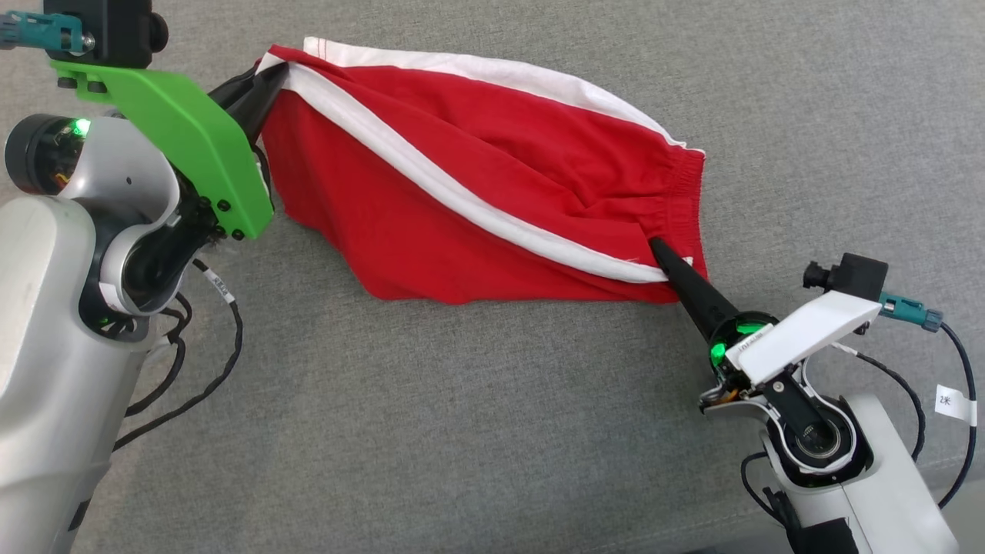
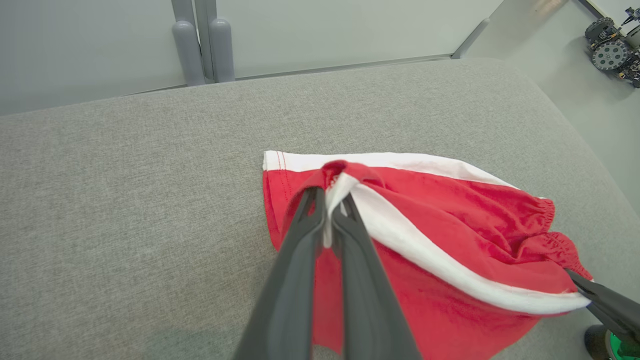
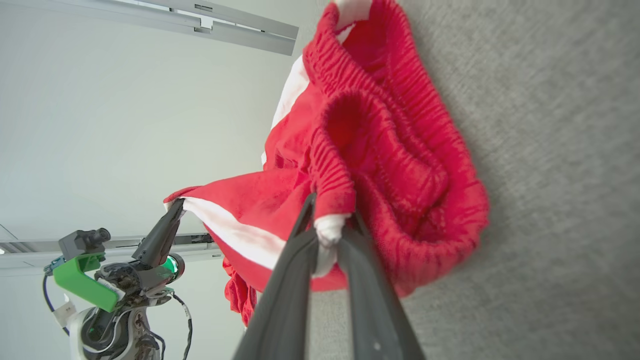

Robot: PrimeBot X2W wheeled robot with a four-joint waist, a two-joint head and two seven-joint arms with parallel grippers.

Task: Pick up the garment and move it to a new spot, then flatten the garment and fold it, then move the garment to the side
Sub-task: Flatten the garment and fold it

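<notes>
Red white-striped shorts (image 1: 477, 192), stretched over grey surface (image 1: 462, 423), left gripper (image 1: 271, 75) at ten o'clock, jaws clamped on hem, right gripper (image 1: 659, 251) at four o'clock, jaws clamped on waistband

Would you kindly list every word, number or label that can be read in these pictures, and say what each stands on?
"2", then a mark too blurred to read: on the white cable tag by the right arm.
Dark print, too small to read: on the cable label by the left arm.
Small print, too blurred to read: on the white strip at the right wrist.
The garment shows no lettering.
</notes>
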